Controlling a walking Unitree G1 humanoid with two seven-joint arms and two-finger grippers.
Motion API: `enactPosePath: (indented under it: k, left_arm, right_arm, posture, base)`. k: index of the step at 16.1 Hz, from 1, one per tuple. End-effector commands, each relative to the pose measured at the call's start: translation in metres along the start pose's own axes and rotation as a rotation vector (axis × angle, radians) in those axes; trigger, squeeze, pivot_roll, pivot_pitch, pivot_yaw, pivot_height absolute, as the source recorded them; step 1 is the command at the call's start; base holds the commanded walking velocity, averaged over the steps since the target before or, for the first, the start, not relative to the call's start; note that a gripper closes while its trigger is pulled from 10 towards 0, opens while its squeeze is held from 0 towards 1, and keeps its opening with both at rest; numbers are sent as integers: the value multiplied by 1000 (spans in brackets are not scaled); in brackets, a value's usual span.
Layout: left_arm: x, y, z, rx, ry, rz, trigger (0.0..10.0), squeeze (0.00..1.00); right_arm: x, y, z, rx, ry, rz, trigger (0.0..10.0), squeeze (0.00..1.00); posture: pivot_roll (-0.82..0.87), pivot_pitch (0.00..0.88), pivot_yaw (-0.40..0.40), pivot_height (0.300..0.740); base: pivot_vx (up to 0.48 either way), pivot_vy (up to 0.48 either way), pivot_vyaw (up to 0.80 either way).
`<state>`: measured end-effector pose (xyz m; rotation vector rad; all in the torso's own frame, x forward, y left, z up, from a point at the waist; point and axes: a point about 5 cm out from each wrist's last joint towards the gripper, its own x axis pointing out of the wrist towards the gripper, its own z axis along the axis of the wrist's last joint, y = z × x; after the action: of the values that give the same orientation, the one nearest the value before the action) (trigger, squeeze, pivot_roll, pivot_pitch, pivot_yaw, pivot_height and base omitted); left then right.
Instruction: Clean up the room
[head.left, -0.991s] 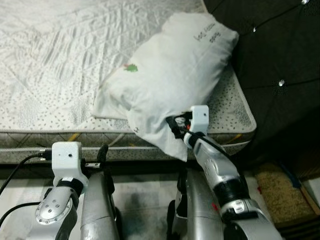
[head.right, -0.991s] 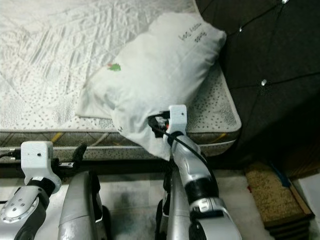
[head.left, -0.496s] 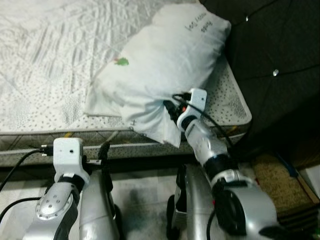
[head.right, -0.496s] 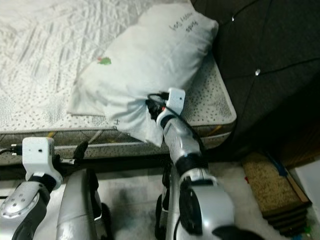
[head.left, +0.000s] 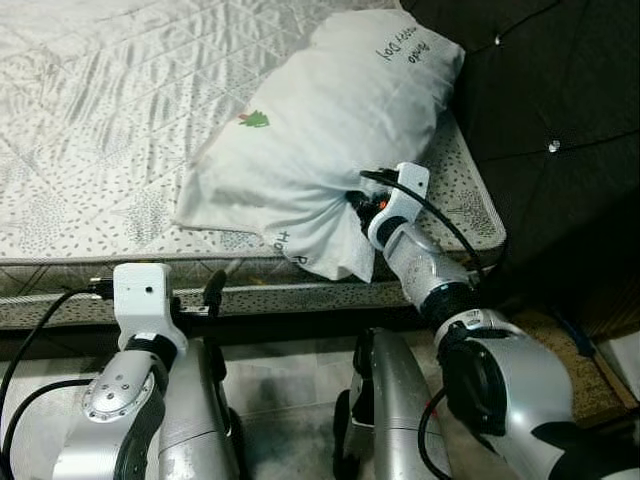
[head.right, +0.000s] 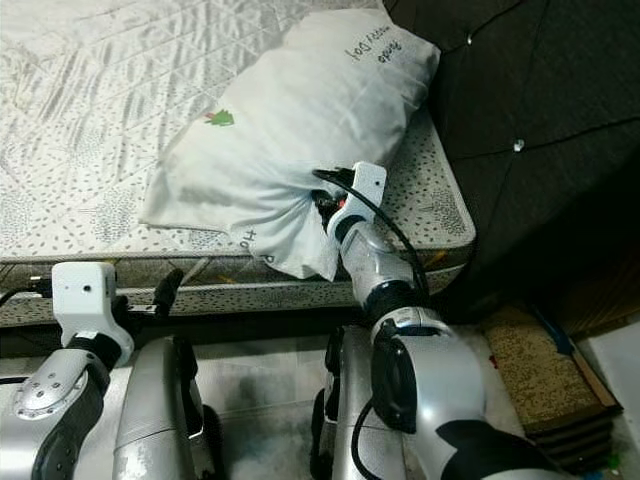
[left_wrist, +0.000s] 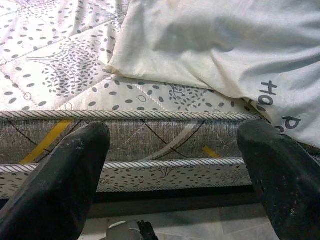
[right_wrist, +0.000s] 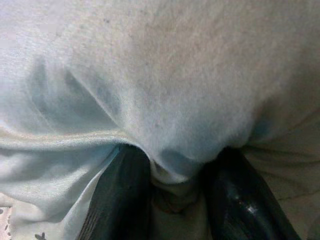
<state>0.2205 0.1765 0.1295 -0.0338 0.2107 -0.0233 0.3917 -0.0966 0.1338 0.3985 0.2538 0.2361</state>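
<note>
A white pillow (head.left: 330, 120) with dark lettering and a small green print lies on the bed's right side, its top against the headboard and one corner hanging over the mattress edge. My right gripper (head.left: 352, 205) is shut on a bunched fold of the pillow (right_wrist: 170, 100) near that corner; its black fingers (right_wrist: 235, 195) pinch the cloth from both sides. My left gripper (left_wrist: 170, 165) is open, held low in front of the mattress side, with nothing between its fingers (left_wrist: 65, 180).
The quilted grey-dotted mattress (head.left: 100, 130) stretches to the left. A dark tufted headboard (head.left: 540, 90) rises on the right. A brown woven mat (head.left: 560, 360) lies on the pale tiled floor (head.left: 280, 370) at the lower right.
My right gripper has gathered the pillow's near corner up toward the bed, so less of it hangs over the edge. The left arm stayed put. The camera shifted slightly.
</note>
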Motion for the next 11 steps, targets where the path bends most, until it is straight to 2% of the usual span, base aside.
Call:
enactPosePath:
  k: [1,4,7,8,9,10,11]
  left_arm:
    - [1,-1,-4,-4,12,9,10000,0]
    - [4,-2,-4,-6,4,11,10000,0]
    - [6,0,-2,-1,-9,18,10000,0]
    - [8,1,-2,0,-12,21,10000,0]
    - [9,1,-2,0,-16,24,10000,0]
    - [10,2,-2,-1,-19,27,10000,0]
    - [10,1,-2,-2,-20,27,10000,0]
  right_arm:
    - [0,-6,27,-27,-94,-18,0,0]
    - [0,-9,32,-67,-94,-12,0,0]
    - [-2,-19,53,-211,-117,-44,0,0]
    - [-4,-27,63,-254,-127,-78,0,0]
    - [-9,-42,77,-305,-138,-140,0,0]
    - [-15,-56,90,-333,-154,-192,0,0]
    - [-18,-63,96,-346,-161,-218,0,0]
  posture:
    - [138,157,-116,529]
    - [138,148,-121,529]
    - [136,133,-124,529]
    - [133,128,-126,529]
    - [130,118,-126,529]
    - [127,114,-126,529]
    - [126,112,-125,529]
  base:
    - [0,0,0]
    - [0,0,0]
    - [0,0,0]
    - [0,0,0]
    - [0,0,0]
    - [0,0,0]
    - [0,0,0]
